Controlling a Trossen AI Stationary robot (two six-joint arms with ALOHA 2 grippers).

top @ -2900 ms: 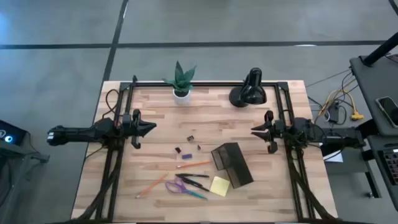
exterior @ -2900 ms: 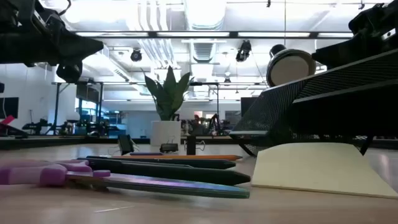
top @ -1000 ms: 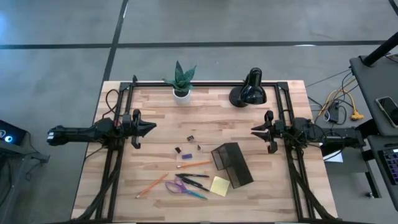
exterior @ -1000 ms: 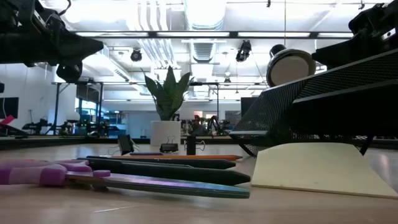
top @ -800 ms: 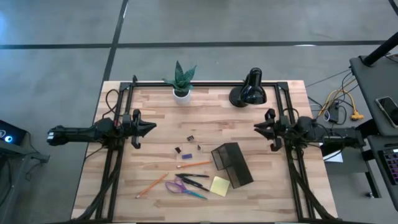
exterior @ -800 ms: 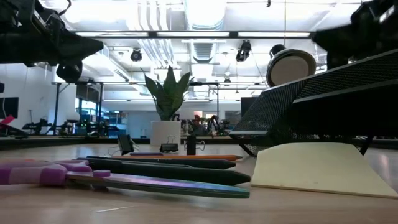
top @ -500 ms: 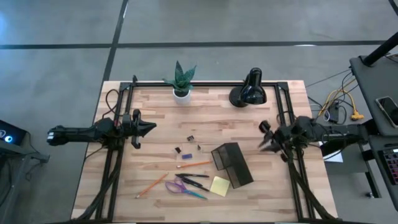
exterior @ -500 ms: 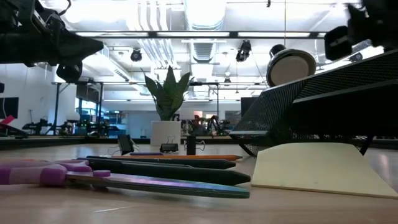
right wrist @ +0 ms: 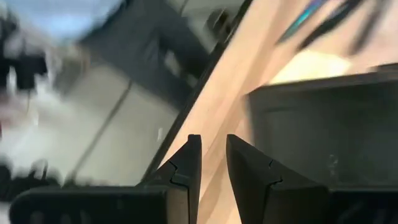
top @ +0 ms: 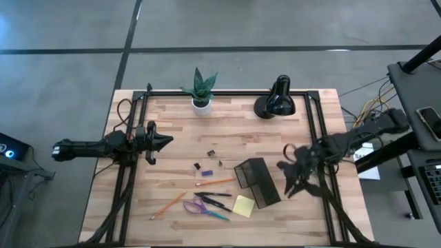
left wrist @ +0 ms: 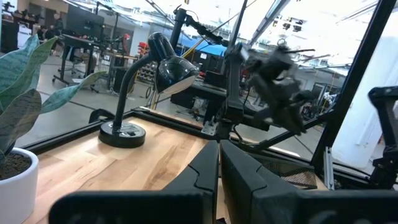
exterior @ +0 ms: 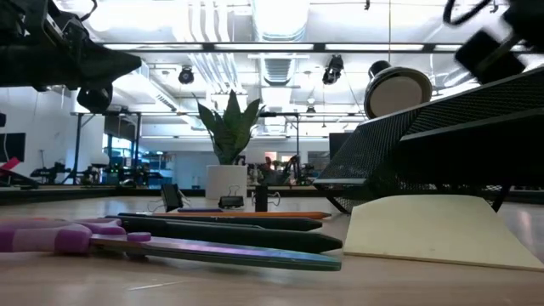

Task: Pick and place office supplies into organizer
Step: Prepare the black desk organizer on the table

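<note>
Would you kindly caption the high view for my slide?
Right gripper nears the organizer; supplies lie loose; left gripper waits.

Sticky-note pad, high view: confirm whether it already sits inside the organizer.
No, the sticky-note pad lies on the table beside the organizer.

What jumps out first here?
The right claw, blurred, is out over the table beside the dark organizer, its fingers a little apart and empty. The supplies lie loose left of the organizer: scissors, pens, sticky pad. The left claw waits shut at the left edge.
</note>
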